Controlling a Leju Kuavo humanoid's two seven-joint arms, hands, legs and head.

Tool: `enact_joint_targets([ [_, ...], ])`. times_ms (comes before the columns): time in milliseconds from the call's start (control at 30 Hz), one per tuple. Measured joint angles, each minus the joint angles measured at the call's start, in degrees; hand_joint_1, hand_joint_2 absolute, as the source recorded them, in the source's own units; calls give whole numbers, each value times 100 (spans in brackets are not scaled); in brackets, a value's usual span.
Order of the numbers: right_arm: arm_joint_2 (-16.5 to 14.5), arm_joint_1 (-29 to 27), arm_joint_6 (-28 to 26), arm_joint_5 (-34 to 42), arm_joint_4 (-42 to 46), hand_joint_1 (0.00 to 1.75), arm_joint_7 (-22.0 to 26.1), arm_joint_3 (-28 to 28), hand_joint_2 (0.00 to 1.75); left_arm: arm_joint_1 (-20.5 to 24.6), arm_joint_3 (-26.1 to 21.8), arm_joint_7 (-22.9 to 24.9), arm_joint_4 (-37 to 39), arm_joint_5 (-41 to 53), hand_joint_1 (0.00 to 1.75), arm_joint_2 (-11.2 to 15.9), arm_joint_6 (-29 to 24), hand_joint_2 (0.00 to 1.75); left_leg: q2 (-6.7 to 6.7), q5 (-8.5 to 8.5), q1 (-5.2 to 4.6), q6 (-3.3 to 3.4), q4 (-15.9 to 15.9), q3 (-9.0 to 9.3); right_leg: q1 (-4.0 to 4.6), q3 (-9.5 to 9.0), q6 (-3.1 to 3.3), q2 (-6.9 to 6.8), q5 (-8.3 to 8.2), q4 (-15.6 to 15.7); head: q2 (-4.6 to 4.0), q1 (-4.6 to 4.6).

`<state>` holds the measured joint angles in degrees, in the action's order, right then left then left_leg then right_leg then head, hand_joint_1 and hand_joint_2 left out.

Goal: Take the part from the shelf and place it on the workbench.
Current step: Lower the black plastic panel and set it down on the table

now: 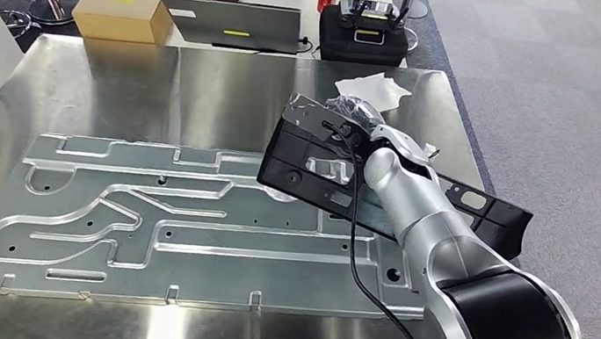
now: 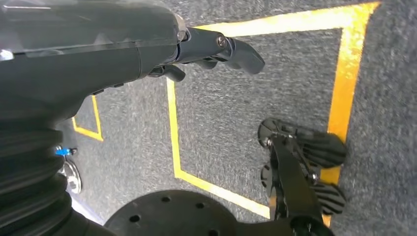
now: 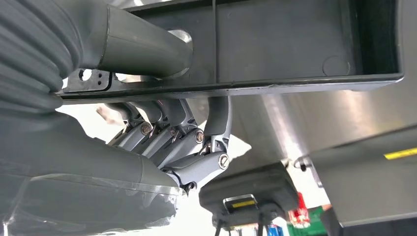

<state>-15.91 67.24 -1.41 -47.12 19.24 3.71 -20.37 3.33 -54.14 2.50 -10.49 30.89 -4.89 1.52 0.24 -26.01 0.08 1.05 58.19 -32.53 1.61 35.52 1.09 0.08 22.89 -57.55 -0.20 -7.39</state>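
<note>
right hand (image 1: 356,117) grips black part (image 1: 315,167) above workbench (image 1: 115,77)

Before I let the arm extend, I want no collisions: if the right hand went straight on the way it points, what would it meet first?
Probably the black case at the workbench's far edge. The right hand, gripping the black part, points that way across bare steel, though depth is unclear.

Robotics lab or workshop, steel workbench (image 1: 159,79) bearing machined aluminium plate (image 1: 181,233), grey carpet (image 1: 573,101), yellow floor tape (image 2: 344,73)
</note>
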Motion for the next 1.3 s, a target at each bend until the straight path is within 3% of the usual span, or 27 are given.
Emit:
enact_joint_targets([
  [200, -50, -266, 15, -87, -62, 175, -167, -2, 175, 0, 0, -236, 1, 43, 0, -116, 60, 175, 2, -15, 0, -27, -37, 64, -7, -42, 18, 0, 40, 0, 2, 0],
  [633, -171, -568, 37, -210, -146, 175, -363, -9, 175, 7, 8, -232, 2, 160, 0, -139, 77, 175, 2, -34, 0, -51, -63, 76, -7, -41, 49, 0, 73, -1, 1, 0],
  [1300, -348, -824, 122, -326, -180, 175, 93, -168, 175, 11, 7, -215, 2, 245, 0, -141, 51, 175, -1, -64, 0, -63, -70, 92, -3, -53, 59, -1, 116, -2, 1, 0],
])
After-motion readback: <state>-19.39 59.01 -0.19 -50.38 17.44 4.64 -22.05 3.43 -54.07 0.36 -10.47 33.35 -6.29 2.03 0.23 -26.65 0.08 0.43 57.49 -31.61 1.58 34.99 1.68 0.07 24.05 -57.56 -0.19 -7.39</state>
